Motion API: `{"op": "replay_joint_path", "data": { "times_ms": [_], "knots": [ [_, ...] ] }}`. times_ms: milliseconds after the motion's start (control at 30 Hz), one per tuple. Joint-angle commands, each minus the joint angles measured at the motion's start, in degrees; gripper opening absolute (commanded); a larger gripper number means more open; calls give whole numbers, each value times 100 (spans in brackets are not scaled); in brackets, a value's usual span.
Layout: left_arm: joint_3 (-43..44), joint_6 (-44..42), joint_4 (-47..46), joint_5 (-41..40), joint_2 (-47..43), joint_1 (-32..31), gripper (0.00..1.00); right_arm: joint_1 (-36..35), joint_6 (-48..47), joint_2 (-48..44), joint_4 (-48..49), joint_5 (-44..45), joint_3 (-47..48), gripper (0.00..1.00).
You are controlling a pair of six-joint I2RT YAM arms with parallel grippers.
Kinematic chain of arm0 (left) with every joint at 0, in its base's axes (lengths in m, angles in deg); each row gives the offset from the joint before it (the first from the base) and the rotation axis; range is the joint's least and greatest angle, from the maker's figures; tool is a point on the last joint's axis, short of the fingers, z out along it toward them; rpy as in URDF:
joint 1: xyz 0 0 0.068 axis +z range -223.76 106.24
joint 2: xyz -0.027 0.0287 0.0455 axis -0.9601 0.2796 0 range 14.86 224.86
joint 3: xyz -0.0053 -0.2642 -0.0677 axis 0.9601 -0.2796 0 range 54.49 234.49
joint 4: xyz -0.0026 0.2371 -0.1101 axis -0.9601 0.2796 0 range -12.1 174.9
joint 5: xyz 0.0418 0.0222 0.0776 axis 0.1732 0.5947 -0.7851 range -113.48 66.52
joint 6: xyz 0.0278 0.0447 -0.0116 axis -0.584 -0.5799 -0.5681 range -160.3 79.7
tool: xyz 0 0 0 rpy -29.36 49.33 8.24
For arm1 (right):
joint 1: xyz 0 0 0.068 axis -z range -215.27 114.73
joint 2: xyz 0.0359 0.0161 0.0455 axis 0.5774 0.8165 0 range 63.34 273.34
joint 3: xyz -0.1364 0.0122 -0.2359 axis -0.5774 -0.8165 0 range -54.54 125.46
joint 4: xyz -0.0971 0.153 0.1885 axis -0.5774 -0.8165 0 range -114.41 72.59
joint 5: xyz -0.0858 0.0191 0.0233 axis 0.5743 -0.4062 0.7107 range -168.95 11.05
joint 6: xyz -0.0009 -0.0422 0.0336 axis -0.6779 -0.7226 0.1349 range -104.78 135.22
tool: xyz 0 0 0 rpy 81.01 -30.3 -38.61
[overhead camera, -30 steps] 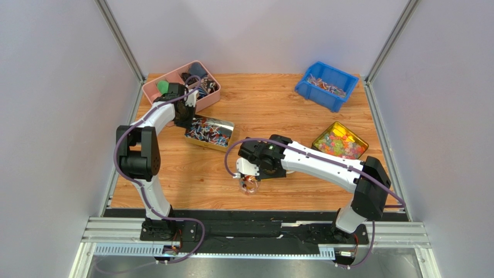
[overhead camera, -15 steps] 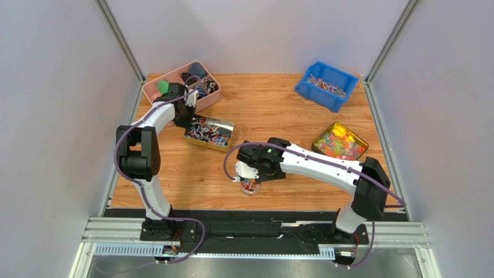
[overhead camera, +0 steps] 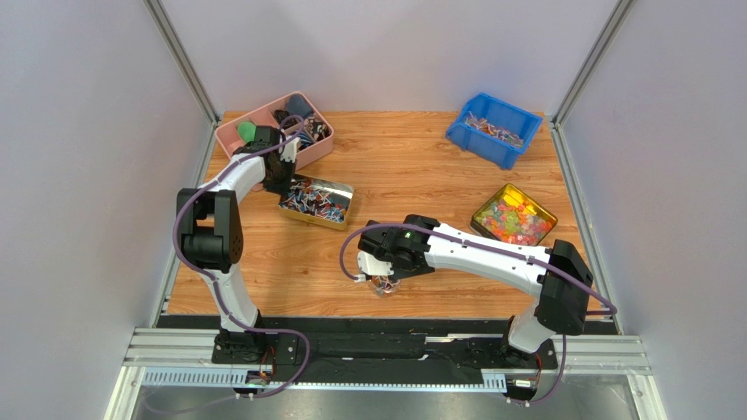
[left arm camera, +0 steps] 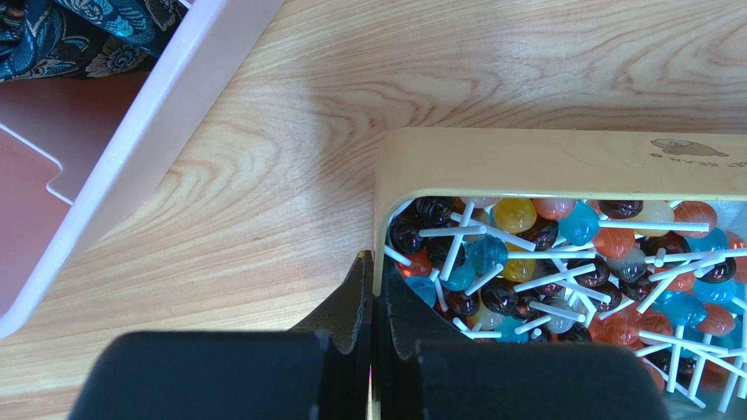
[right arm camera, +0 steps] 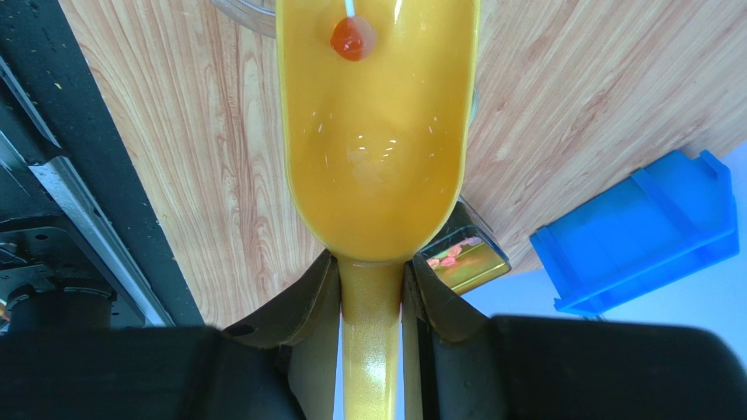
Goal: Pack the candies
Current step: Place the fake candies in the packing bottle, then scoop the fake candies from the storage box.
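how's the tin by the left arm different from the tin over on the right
The left tin holds lollipops with white sticks; the right tin holds loose yellow, orange and green gummies. The left tool is shut on the left tin's rim; nothing touches the right tin. Both are shallow rectangular tins, open-topped, sitting on the wooden table.

Wooden table (overhead camera: 421, 166) holds pink box (overhead camera: 230, 134), blue bin (overhead camera: 480, 147), lollipop tin (overhead camera: 311, 217), gummy tin (overhead camera: 535, 199).
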Motion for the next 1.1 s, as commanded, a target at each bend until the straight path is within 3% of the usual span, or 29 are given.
{"op": "replay_joint_path", "data": {
  "times_ms": [0, 667, 1067],
  "knots": [
    [76, 23, -155, 57, -17, 23, 0, -84, -144, -249, 68, 242, 24, 0],
    [111, 14, -155, 127, 115, 23, 0, -286, -311, -398, 139, 567, -29, 0],
    [181, 66, -119, 426, 431, 23, 0, 250, -285, -767, 533, 198, 710, 0]
  ]
}}
